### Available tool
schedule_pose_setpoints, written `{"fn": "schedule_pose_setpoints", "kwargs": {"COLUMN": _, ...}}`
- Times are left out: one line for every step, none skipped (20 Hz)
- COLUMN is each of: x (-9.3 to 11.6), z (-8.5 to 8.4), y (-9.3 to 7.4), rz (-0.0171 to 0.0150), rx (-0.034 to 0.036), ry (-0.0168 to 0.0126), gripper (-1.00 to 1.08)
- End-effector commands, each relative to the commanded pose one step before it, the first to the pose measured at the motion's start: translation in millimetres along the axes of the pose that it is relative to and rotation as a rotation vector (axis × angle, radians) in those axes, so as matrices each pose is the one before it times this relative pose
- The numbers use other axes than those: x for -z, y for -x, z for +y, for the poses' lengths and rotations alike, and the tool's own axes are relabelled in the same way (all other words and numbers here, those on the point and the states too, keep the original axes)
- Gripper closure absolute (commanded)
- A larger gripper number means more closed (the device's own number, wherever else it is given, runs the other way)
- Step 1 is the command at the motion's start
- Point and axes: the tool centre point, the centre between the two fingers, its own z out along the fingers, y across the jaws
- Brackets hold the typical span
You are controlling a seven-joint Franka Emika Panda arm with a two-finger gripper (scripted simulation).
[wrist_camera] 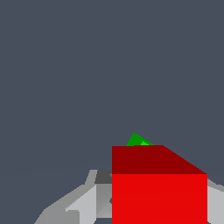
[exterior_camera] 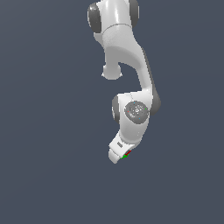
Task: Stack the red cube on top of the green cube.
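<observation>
Panda arm (exterior_camera: 127,57) reaches down from the top of the exterior view, wrist bent, gripper (exterior_camera: 124,154) low over the plain grey surface (exterior_camera: 43,175). At the gripper tip only two specks of colour show: a sliver of red cube (exterior_camera: 128,152) and just beside it a sliver of green cube (exterior_camera: 126,155). Too small there to read the stacking relation.

Wrist view is clearer. Red cube (wrist_camera: 159,197) fills the near field, square face toward the camera, darker upper face above it. Pale grey finger (wrist_camera: 83,203) flanks it on one side, and a strip of grey shows at the opposite edge, so the cube sits between the jaws. The jaws look closed to cube width, holding the red cube; actual pad contact is hidden by the cube itself.

Green cube (wrist_camera: 139,141) shows only as a small corner poking out beyond the red cube, rotated relative to it. Most of it is hidden behind the red one.

Progress, as judged: pick-up is done and the red cube has been carried to the green cube. Cannot tell whether red rests on green or hangs just above it.

Left to do: settle the red cube squarely onto the green one, open the jaws, back away. The yaw mismatch between the cubes may leave the stack skewed.
</observation>
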Motion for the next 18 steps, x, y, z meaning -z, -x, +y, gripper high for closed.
{"fn": "schedule_pose_setpoints", "kwargs": {"x": -7.87, "z": 10.61, "y": 6.28, "rz": 0.00155, "rx": 0.00161, "ry": 0.00098, "gripper": 1.08}}
{"fn": "schedule_pose_setpoints", "kwargs": {"x": -1.91, "z": 2.48, "y": 1.46, "rz": 0.00000, "rx": 0.00000, "ry": 0.00000, "gripper": 1.08}}
{"fn": "schedule_pose_setpoints", "kwargs": {"x": -1.24, "z": 1.68, "y": 0.85, "rz": 0.00000, "rx": 0.00000, "ry": 0.00000, "gripper": 1.08}}
{"fn": "schedule_pose_setpoints", "kwargs": {"x": -0.59, "z": 0.89, "y": 0.25, "rz": 0.00000, "rx": 0.00000, "ry": 0.00000, "gripper": 1.08}}
{"fn": "schedule_pose_setpoints", "kwargs": {"x": 0.06, "z": 0.12, "y": -0.33, "rz": 0.00000, "rx": 0.00000, "ry": 0.00000, "gripper": 1.08}}
{"fn": "schedule_pose_setpoints", "kwargs": {"x": 0.70, "z": -0.65, "y": -0.91, "rz": 0.00000, "rx": 0.00000, "ry": 0.00000, "gripper": 1.08}}
{"fn": "schedule_pose_setpoints", "kwargs": {"x": 0.85, "z": -0.76, "y": -0.86, "rz": 0.00029, "rx": -0.00036, "ry": -0.00051, "gripper": 1.08}}
{"fn": "schedule_pose_setpoints", "kwargs": {"x": 0.34, "z": -0.37, "y": -0.36, "rz": 0.00000, "rx": 0.00000, "ry": 0.00000, "gripper": 1.08}}
{"fn": "schedule_pose_setpoints", "kwargs": {"x": 0.00, "z": 0.00, "y": 0.00, "rz": 0.00000, "rx": 0.00000, "ry": 0.00000, "gripper": -0.92}}
{"fn": "schedule_pose_setpoints", "kwargs": {"x": 0.00, "z": 0.00, "y": 0.00, "rz": 0.00000, "rx": 0.00000, "ry": 0.00000, "gripper": -0.92}}
{"fn": "schedule_pose_setpoints", "kwargs": {"x": 0.00, "z": 0.00, "y": 0.00, "rz": 0.00000, "rx": 0.00000, "ry": 0.00000, "gripper": -0.92}}
{"fn": "schedule_pose_setpoints", "kwargs": {"x": 0.00, "z": 0.00, "y": 0.00, "rz": 0.00000, "rx": 0.00000, "ry": 0.00000, "gripper": -0.92}}
{"fn": "schedule_pose_setpoints", "kwargs": {"x": 0.00, "z": 0.00, "y": 0.00, "rz": 0.00000, "rx": 0.00000, "ry": 0.00000, "gripper": -0.92}}
{"fn": "schedule_pose_setpoints", "kwargs": {"x": 0.00, "z": 0.00, "y": 0.00, "rz": 0.00000, "rx": 0.00000, "ry": 0.00000, "gripper": -0.92}}
{"fn": "schedule_pose_setpoints", "kwargs": {"x": 0.00, "z": 0.00, "y": 0.00, "rz": 0.00000, "rx": 0.00000, "ry": 0.00000, "gripper": -0.92}}
{"fn": "schedule_pose_setpoints", "kwargs": {"x": 0.00, "z": 0.00, "y": 0.00, "rz": 0.00000, "rx": 0.00000, "ry": 0.00000, "gripper": -0.92}}
{"fn": "schedule_pose_setpoints", "kwargs": {"x": 0.00, "z": 0.00, "y": 0.00, "rz": 0.00000, "rx": 0.00000, "ry": 0.00000, "gripper": -0.92}}
{"fn": "schedule_pose_setpoints", "kwargs": {"x": 0.00, "z": 0.00, "y": 0.00, "rz": 0.00000, "rx": 0.00000, "ry": 0.00000, "gripper": -0.92}}
